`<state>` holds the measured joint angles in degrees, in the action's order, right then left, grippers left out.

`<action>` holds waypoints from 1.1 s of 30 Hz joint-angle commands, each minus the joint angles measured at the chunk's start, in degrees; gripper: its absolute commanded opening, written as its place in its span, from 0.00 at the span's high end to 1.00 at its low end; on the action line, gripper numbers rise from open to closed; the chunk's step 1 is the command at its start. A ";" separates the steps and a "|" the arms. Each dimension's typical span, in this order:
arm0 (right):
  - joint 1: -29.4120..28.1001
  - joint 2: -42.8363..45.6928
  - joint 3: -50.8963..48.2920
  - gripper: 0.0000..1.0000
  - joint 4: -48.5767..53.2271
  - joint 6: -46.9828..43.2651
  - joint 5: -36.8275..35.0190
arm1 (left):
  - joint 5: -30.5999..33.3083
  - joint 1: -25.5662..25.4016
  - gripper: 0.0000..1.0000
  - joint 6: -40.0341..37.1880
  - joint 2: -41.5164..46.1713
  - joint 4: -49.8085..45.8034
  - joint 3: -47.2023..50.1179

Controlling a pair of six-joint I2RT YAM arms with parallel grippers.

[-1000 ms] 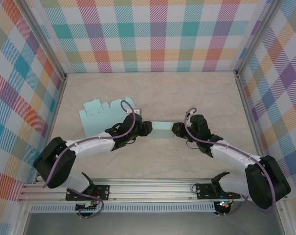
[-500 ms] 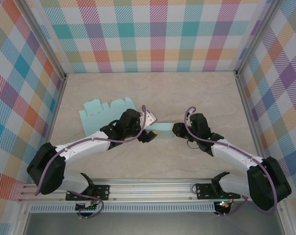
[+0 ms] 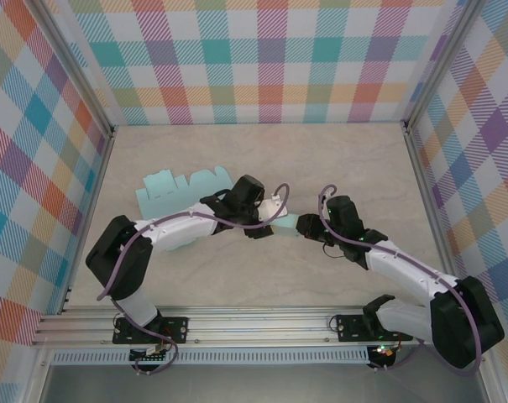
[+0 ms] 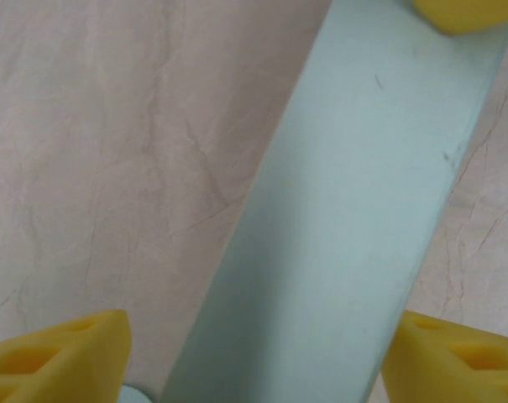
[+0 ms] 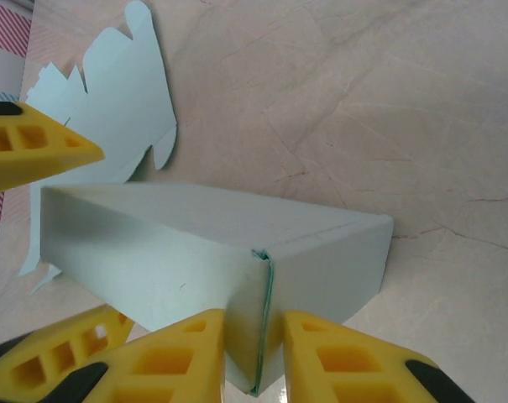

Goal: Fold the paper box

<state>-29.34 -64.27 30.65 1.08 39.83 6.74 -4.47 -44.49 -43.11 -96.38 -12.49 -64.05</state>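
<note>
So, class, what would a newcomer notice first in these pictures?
A pale green folded paper box lies in the middle, the right arm's yellow fingers pinching its end seam while the left arm's fingers stand open astride it. Behind on the left lies a flat pale green cut-out sheet.

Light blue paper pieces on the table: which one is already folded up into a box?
The folded box pinched by the right gripper; the other, a notched sheet, lies flat, farther left.

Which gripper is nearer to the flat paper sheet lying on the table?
Left. The left gripper is open over the box, beside the sheet; the right gripper pinches the box's far end, farther away.
</note>
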 commanded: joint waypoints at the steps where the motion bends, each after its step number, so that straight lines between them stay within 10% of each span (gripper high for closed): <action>1: -0.30 0.23 1.06 0.74 7.24 -0.46 -1.11 | 1.02 -0.47 0.39 -3.77 -1.36 -4.97 -1.60; 8: -0.28 5.16 3.48 0.53 12.84 -1.72 -4.15 | 5.85 -1.72 0.68 -5.82 -3.60 0.14 -3.12; 15: -0.19 17.42 6.34 0.00 24.14 -3.80 -13.72 | 16.59 -4.02 0.73 -10.54 -8.76 14.07 -4.32; 33: -0.19 49.57 2.44 0.00 24.42 -6.39 -26.75 | 15.68 -4.88 0.69 -21.15 -33.99 26.93 -27.47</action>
<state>-29.32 -17.04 34.98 28.34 33.98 -17.93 13.47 -48.62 -62.11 -127.46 13.23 -88.31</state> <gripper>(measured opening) 0.997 0.411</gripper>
